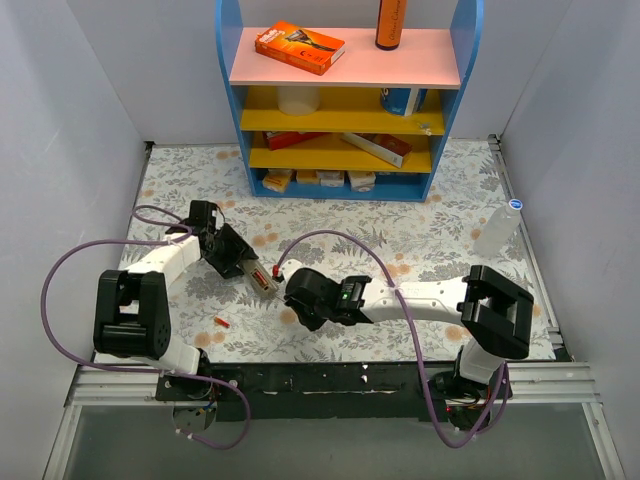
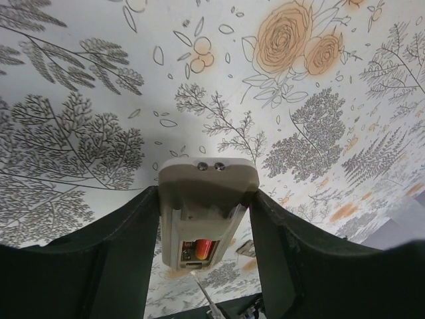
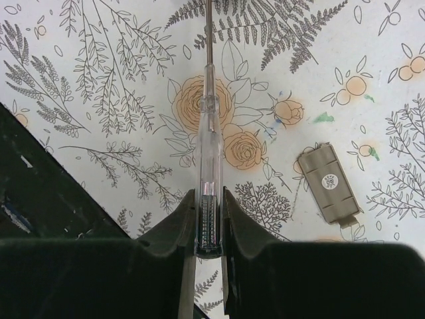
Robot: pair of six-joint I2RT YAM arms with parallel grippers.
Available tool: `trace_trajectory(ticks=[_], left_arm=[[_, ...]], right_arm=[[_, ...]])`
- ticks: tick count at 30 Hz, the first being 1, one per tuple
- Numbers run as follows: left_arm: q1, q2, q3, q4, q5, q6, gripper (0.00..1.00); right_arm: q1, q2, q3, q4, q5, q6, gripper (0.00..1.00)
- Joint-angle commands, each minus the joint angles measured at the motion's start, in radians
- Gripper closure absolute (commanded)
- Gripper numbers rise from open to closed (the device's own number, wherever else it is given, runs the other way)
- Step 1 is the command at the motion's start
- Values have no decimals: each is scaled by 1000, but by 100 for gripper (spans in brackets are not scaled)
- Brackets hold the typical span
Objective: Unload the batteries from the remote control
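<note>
My left gripper (image 1: pixel 240 263) is shut on the grey remote control (image 1: pixel 260 278) and holds it off the table. In the left wrist view the remote (image 2: pixel 206 174) sits between the jaws (image 2: pixel 204 199), its open recess holding one red battery (image 2: pixel 204 249). A second red battery (image 1: pixel 221 322) lies on the table near the left arm. My right gripper (image 1: pixel 291 291) is shut on a clear-handled screwdriver (image 3: pixel 207 133), gripped at its butt end (image 3: pixel 207 222). The screwdriver's tip (image 2: pixel 199 287) points at the remote's open end, just short of it.
A small flat grey cover plate (image 3: pixel 330 185) lies on the floral cloth right of the screwdriver. A blue shelf unit (image 1: pixel 345 100) with boxes stands at the back. A clear bottle (image 1: pixel 497 230) stands at the right. Purple cables loop round both arms.
</note>
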Motion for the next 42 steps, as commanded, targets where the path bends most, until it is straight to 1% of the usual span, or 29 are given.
trace_trajectory(ticks=[1, 2, 3, 8, 9, 10, 13, 15, 17, 22, 24, 26, 27, 28, 31, 34, 37, 38, 42], left_arm=[[-41, -47, -21, 66, 16, -83, 87], [-43, -47, -29, 66, 10, -86, 82], [-44, -47, -44, 66, 5, -91, 74], [-49, -64, -87, 71, -25, -101, 60], [-49, -64, -87, 73, -30, -100, 55], [-49, -64, -86, 69, -31, -98, 48], [-49, -59, -80, 59, -34, -97, 42], [-49, -62, -72, 46, -39, -95, 29], [-49, -62, -64, 33, -38, -92, 20], [-49, -90, -54, 5, -57, -62, 18], [-49, -93, -6, -21, -99, -17, 18], [-49, -76, 41, -48, -117, 24, 19], [-49, -65, 93, -67, -129, 69, 19], [-49, -47, 113, -82, -143, 86, 19], [-49, -28, 169, -122, -183, 152, 20], [-49, -7, 186, -124, -170, 228, 23], [-49, 30, 184, -127, -131, 274, 28], [-49, 36, 164, -113, -114, 282, 33], [-50, 57, 108, -82, -24, 296, 38]], right_arm=[[-1, 22, 14, 88, 0, -12, 99], [-1, 25, 17, 91, -6, -15, 99], [-1, 28, 26, 91, -9, -16, 99], [-1, 38, 37, 79, -24, -15, 99], [-1, 36, 37, 80, -29, -10, 99], [1, 36, 39, 79, -38, -7, 99], [1, 39, 42, 80, -53, 1, 99], [-1, 47, 49, 85, -61, 1, 99], [-1, 58, 63, 87, -75, 2, 99], [2, 97, 88, 96, -111, 4, 99], [2, 117, 105, 84, -113, 2, 99], [4, 142, 114, 73, -83, -1, 99], [-1, 151, 120, 62, -69, -2, 99], [-2, 157, 123, 44, -34, -6, 99], [-22, 167, 99, 27, 8, -3, 99], [-57, 139, 44, 36, 31, 4, 99], [-99, 98, 2, 50, 46, -7, 99], [-108, 79, -7, 57, 51, -16, 99], [-163, 68, 2, 41, 51, -67, 99]])
